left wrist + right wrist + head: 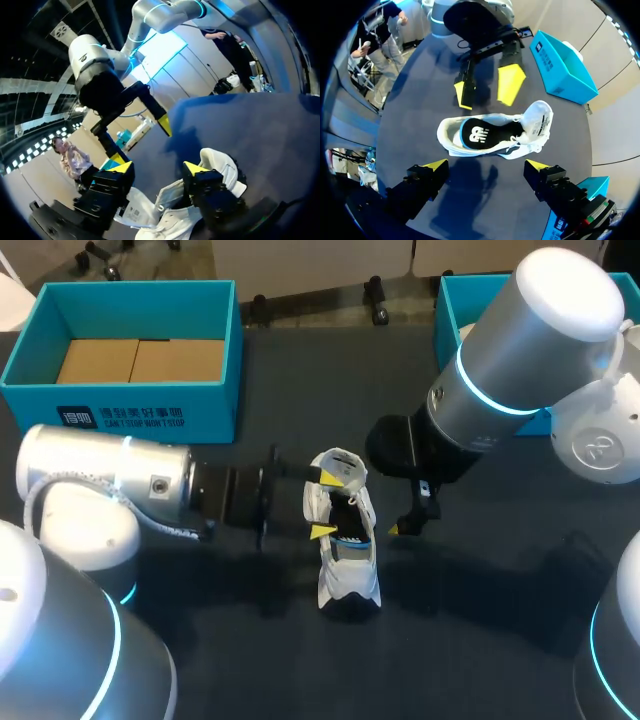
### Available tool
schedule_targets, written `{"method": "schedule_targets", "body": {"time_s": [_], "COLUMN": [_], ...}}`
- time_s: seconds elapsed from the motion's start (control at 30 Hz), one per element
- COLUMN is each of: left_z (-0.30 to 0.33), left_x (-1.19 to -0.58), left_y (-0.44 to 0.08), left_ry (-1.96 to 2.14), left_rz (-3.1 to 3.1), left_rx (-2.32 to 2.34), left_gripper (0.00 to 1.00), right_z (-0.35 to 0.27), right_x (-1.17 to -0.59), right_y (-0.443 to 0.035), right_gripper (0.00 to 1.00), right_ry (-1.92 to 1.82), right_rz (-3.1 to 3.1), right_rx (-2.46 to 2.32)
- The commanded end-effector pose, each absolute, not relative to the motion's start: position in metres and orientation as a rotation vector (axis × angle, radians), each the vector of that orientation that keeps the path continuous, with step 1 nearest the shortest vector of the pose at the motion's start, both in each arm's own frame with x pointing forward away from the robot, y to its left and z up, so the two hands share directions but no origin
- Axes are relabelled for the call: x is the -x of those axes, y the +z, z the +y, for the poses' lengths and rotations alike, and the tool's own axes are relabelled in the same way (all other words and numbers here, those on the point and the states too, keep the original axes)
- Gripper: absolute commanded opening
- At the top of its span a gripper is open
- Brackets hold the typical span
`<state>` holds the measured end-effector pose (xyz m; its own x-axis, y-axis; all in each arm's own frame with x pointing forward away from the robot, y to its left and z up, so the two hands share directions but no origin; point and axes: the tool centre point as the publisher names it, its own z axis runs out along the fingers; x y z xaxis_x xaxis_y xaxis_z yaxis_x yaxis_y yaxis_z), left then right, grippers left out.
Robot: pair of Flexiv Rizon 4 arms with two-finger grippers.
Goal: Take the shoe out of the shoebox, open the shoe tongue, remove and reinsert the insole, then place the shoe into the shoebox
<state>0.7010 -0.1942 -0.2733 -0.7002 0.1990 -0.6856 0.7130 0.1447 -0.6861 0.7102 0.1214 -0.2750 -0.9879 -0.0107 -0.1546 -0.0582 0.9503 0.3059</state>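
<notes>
Smooth silver left arm (100, 485) comes in from left. Left gripper (327, 504) gapes wide, holds nothing, yellow wedge tips just beside white shoe (342, 585). Shoe lies mid-table on dark matte table (480, 590), black insole (479, 134) inside, tongue (540, 119) folded out. Right gripper (486, 166) spread wide, empty, just right of shoe. Teal cardboard shoebox (140, 410) far left.

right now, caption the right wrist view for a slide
White shoe on the dark table, black insole showing, between the open right claw and open left claw.
</notes>
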Motion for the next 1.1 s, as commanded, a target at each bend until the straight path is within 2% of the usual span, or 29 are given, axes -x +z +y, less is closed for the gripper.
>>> {"method": "schedule_targets", "body": {"time_s": [0.03, 0.63, 1.1], "left_z": [-0.187, -0.184, -0.184], "left_x": [-0.703, -0.683, -0.680], "left_y": [-0.264, -0.280, -0.272], "left_ry": [-1.559, -1.382, -1.127], "left_rz": [2.025, 2.139, 2.133], "left_rx": [-0.978, -1.542, -1.939], "left_gripper": [0.00, 0.00, 0.00], "right_z": [0.122, 0.122, 0.055], "right_x": [-0.709, -0.709, -0.702], "right_y": [-0.276, -0.276, -0.255], "right_gripper": [1.00, 1.00, 1.00], "right_ry": [0.466, 0.466, 0.591], "right_rz": [2.950, 2.950, 2.958], "right_rx": [0.050, 0.050, -0.009]}}
